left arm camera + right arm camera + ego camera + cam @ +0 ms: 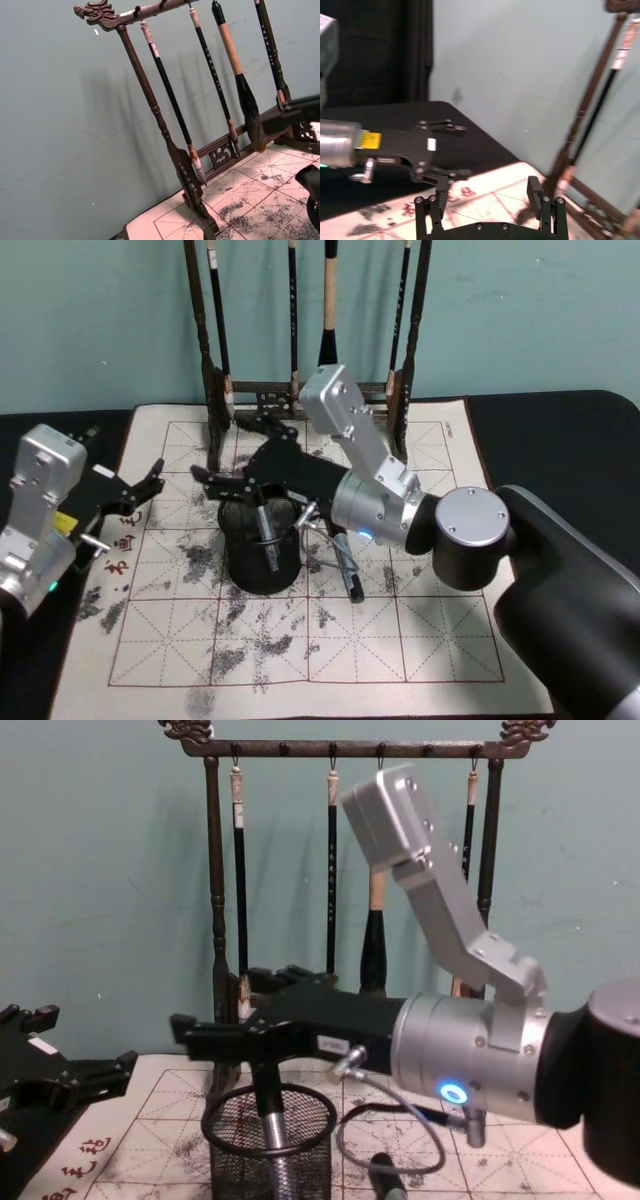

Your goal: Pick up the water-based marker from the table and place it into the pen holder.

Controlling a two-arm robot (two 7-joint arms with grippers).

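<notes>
While right hand [222,450] hovers spread, marker [268,532] stands in pen holder [255,575] beneath.

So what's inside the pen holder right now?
One marker stands inside the pen holder, under the open right gripper. Its tip and the cup's floor are hidden by the mesh wall.

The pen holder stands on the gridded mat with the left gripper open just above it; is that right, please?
Not quite: the right gripper is the one open just above the pen holder on the gridded mat, as the chest view shows.
</notes>
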